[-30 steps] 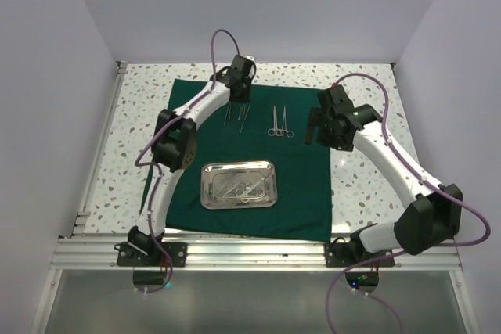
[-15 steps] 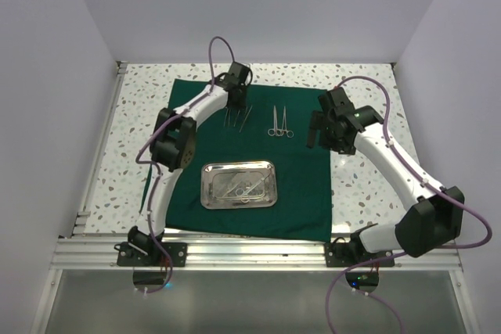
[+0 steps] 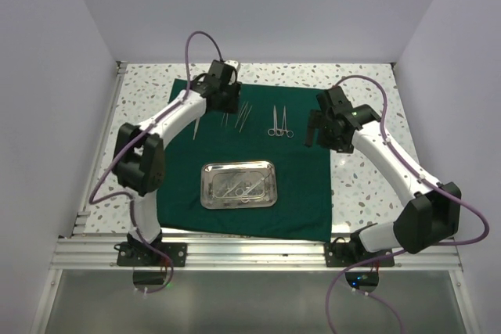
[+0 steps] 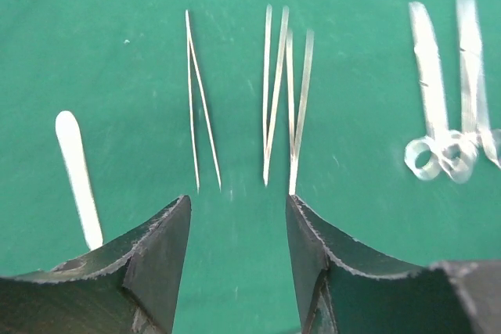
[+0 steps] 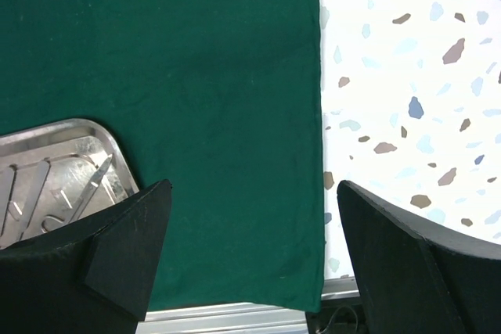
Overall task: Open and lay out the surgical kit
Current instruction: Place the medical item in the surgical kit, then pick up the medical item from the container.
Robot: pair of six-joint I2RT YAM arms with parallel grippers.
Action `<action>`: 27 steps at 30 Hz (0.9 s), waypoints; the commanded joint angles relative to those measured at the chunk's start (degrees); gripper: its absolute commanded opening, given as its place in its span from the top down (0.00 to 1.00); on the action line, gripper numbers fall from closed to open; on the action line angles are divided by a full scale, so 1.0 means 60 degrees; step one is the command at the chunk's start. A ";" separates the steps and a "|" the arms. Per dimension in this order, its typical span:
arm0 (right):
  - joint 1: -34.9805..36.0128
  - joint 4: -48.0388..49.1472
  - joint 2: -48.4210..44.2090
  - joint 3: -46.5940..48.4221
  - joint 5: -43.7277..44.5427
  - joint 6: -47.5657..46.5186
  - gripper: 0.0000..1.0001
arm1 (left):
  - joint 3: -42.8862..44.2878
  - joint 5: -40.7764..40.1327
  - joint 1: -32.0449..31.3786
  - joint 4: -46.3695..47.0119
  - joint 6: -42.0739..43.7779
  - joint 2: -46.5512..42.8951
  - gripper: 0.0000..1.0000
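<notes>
The dark green cloth (image 3: 301,185) lies spread flat on the table. On its near half stands the steel tray (image 3: 210,193), with a few thin silver tools still inside. Laid out along the far part are a flat silver tool (image 4: 77,174), a thin pair of tweezers (image 4: 202,99), two more tweezers (image 4: 282,91) and ring-handled scissors (image 4: 446,99). My left gripper (image 4: 237,217) hovers just short of the tweezers' tips, open, with only cloth between its fingers. My right gripper (image 5: 250,209) is wide open over the cloth's right edge, holding nothing.
Speckled white tabletop (image 5: 407,76) shows to the right of the cloth. A metal rail (image 3: 258,252) runs along the near edge. White walls close in the left, right and back. The tray's corner (image 5: 55,134) lies left of my right gripper.
My left gripper has gone from shut to open and shifted slightly left. The left arm's elbow swung far to the left, uncovering the flat tool. The right arm has barely moved.
</notes>
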 commanded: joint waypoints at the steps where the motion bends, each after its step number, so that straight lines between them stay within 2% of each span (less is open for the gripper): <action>1: -0.0030 0.0429 -0.0001 0.0073 -0.0154 -0.0112 0.10 | -0.1628 0.0534 -0.0305 0.0409 0.0639 -0.1902 0.45; 4: -0.0030 0.0473 0.0029 0.0014 -0.0213 -0.0141 0.10 | -0.3254 0.0666 -0.0657 0.0424 0.0816 -0.3277 0.46; 10: -0.0044 0.0561 0.0073 -0.0030 -0.0286 -0.0258 0.10 | -0.5734 0.0813 -0.1374 0.0629 0.0481 -0.4263 0.52; 16: -0.0044 0.0547 0.0014 -0.0059 -0.0272 -0.0273 0.10 | -0.6586 0.0666 -0.2078 0.0644 -0.0237 -0.4453 0.55; 27: -0.0044 0.0605 -0.0279 -0.0513 -0.0213 -0.0273 0.10 | -0.8227 0.0753 -0.2255 0.0307 -0.0942 -0.5830 0.56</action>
